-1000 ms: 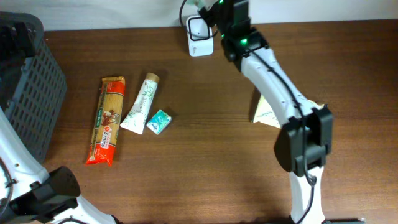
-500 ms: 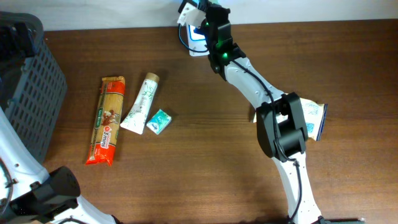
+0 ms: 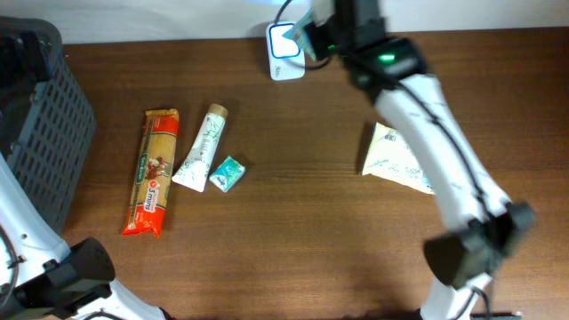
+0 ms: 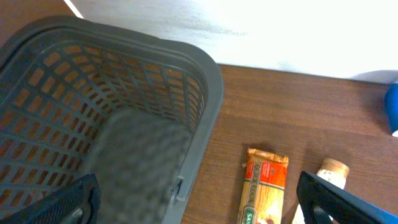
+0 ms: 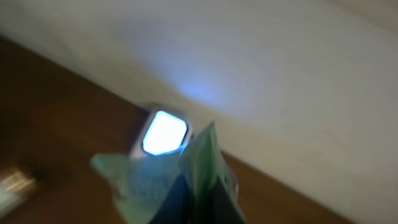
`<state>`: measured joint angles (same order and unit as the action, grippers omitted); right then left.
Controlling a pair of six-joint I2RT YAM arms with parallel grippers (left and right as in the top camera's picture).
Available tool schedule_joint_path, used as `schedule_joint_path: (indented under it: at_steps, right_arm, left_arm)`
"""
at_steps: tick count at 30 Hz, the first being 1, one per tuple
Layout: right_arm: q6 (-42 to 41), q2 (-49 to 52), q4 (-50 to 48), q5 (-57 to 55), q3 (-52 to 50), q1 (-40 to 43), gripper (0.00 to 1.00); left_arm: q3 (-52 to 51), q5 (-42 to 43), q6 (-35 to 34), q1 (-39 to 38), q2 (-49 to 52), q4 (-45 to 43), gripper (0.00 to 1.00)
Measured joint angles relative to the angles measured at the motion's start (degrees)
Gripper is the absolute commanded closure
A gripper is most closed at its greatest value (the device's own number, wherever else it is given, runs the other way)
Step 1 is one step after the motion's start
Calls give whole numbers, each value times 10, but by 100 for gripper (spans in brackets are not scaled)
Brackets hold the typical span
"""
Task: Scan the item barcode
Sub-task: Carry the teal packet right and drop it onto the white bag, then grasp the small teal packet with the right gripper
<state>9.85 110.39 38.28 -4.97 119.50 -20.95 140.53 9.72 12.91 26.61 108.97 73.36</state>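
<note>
Right gripper point(image 5: 189, 193) is clenched hard on a thin green packet point(image 5: 202, 155). It's pinching low down, so most of the packet sticks up out of the jaws. The wrist shot is pretty blurry, so I can't make out any print or which face has the barcode.

The packet is up in the air over the back edge of the worktop point(image 3: 293, 240), right by the scanner point(image 3: 284, 43), whose window is lit white-blue. I can't tell if the two are touching or just close.

My guess on handling:
- It looks light and floppy, probably slick film.
- Weight isn't the issue, but a grip on one edge lets the rest sag or twist.
- I'd hold it on a seam or margin well clear of the code and keep the printed face flat to the window.
- A crinkled or curled face is what I'd expect to spoil the read, and squeezing harder would only wrinkle it more.

Left gripper point(image 4: 196, 202) is spread fully wide with nothing in it, sitting over the left end of the worktop next to the grey basket point(image 3: 53, 133).

Further out, a pasta packet point(image 3: 156, 173), a tube point(image 3: 203, 147) and a small teal box point(image 3: 227, 173) lie close together left of the middle. A pale pouch point(image 3: 387, 160) sits toward the right side, partly under the right arm.
</note>
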Motion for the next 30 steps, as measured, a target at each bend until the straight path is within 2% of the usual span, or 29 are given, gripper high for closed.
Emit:
schedule_joint_path:
  at_steps: [2, 3, 5, 8, 9, 10, 11, 12, 14, 16, 18, 20, 22, 25, 27, 30]
  right_arm:
    - [-120, -77, 192, 49, 4, 75, 96]
    - [-147, -82, 230, 61, 7, 101, 96]
    - [-197, -77, 386, 91, -6, 200, 96]
    - [-218, -37, 423, 129, -53, 283, 96]
    - [-219, -23, 422, 138, -69, 298, 91]
    - [-220, 2, 412, 154, -97, 317, 64]
    - [-219, 28, 402, 164, -123, 330, 54]
    - [-219, 48, 388, 169, -136, 341, 37]
    - [-212, 73, 353, 171, -142, 359, 31]
    - [-206, 73, 355, 176, -127, 364, 32]
    - [-191, 74, 365, 238, -69, 359, 36]
    - [-187, 74, 342, 298, -53, 307, 36]
    - [-202, 76, 316, 346, -53, 195, 40]
    - [-290, 129, 200, 364, -52, 24, 50]
    - [-331, 179, 136, 368, -53, -65, 50]
    - [-345, 224, 46, 354, -54, -154, 50]
  left_arm:
    - [0, 0, 0, 0, 0, -3, 1]
    - [0, 0, 0, 0, 0, -1, 1]
    - [0, 0, 0, 0, 0, -1, 1]
    - [0, 0, 0, 0, 0, -1, 1]
    - [0, 0, 0, 0, 0, -1, 1]
    - [0, 0, 0, 0, 0, -1, 1]
    - [0, 0, 0, 0, 0, -1, 1]
    - [0, 0, 0, 0, 0, -1, 1]
    - [0, 0, 0, 0, 0, -1, 1]
    - [0, 0, 0, 0, 0, -1, 1]
    - [0, 0, 0, 0, 0, -1, 1]
    - [0, 0, 0, 0, 0, -2, 1]
    - [0, 0, 0, 0, 0, -1, 1]
    - [0, 0, 0, 0, 0, -2, 1]
    - [0, 0, 0, 0, 0, -1, 1]
    - [0, 0, 0, 0, 0, -1, 1]
